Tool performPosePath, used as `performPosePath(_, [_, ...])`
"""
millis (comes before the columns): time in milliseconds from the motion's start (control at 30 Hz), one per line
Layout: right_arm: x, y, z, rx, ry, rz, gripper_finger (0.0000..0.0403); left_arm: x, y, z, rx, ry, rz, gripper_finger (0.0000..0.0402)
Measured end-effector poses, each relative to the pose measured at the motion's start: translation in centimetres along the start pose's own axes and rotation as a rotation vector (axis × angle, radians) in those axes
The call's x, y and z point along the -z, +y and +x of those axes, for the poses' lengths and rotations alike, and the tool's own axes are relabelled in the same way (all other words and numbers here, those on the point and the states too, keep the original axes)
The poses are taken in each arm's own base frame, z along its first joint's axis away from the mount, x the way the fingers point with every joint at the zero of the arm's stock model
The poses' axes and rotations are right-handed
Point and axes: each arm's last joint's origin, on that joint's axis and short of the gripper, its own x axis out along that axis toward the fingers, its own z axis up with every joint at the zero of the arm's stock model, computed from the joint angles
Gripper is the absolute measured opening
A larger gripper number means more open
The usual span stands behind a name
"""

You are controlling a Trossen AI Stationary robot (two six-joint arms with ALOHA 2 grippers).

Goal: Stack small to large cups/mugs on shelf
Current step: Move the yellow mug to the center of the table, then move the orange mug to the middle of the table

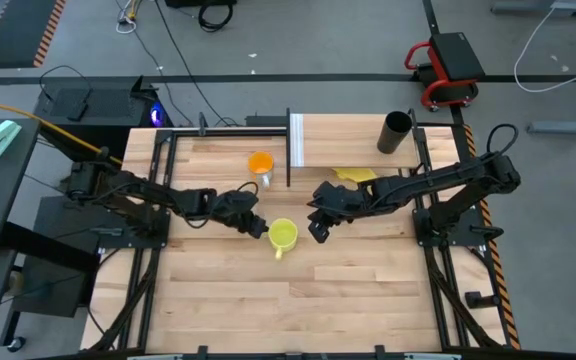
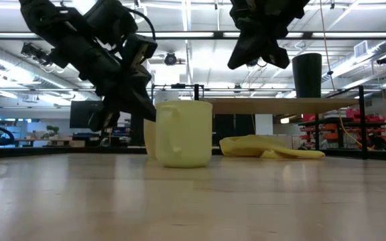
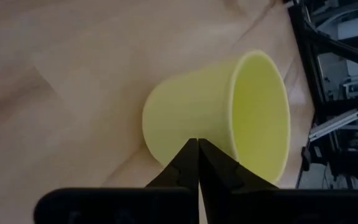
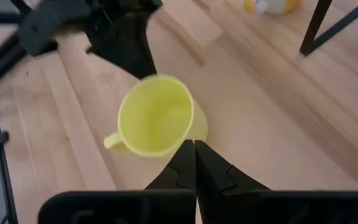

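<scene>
Yellow mug (image 1: 283, 234) was seen upright on the table (image 1: 368, 300), between both grippers — left gripper (image 1: 255, 225) and right gripper (image 1: 320, 229) were closed, empty. Judged light, rigid, slippery — best gripped at the rim.

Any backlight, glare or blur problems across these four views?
Low view: bright ceiling lights backlight both arms into silhouettes; yellow mug stays readable. Left wrist view: table grain is soft, mug sharp. High view: evenly lit. Right wrist view: background slightly soft.
</scene>
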Motion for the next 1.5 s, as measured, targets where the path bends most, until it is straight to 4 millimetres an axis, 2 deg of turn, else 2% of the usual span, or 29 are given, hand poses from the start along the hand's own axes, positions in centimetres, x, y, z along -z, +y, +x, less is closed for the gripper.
performPosePath(200, [0.4,0.2,-0.1,-0.001,0.024,-0.012,0.0001,0.4,-0.3,0.0,-0.018,-0.044,0.0,0.0021])
performPosePath(400, [0.6,0.3,-0.1,-0.005,0.027,0.007,0.0004,-1.1,0.3,-0.1,-0.02,-0.093,-0.004,0.0007])
performPosePath(533, [0.8,0.6,-0.2,-0.015,0.035,-0.002,0.0005,-2.7,0.8,-0.9,-0.008,-0.112,0.001,0.0012])
performPosePath(733, [1.3,1.1,-0.3,-0.027,0.044,-0.018,0.0006,-5.4,1.4,-4.1,-0.017,-0.2,-0.004,0.0024])
performPosePath(933, [1.4,1.2,-0.4,-0.031,0.046,-0.025,0.0007,-7.6,2.0,-8.6,-0.036,-0.341,0.007,0.0006])
performPosePath(1067, [1.1,1.1,-0.3,-0.032,0.032,-0.016,0.0007,-8.9,3.3,-10.8,-0.107,-0.437,-0.01,0.0013])
performPosePath(1233, [0.0,0.7,-0.1,-0.05,-0.021,-0.012,0.0007,-10.8,5.5,-12.4,-0.203,-0.538,-0.031,0.0024])
performPosePath(1500, [-0.9,0.2,-0.3,-0.027,-0.026,-0.009,0.0006,-12.3,8.9,-12.4,-0.346,-0.534,-0.068,0.0006])
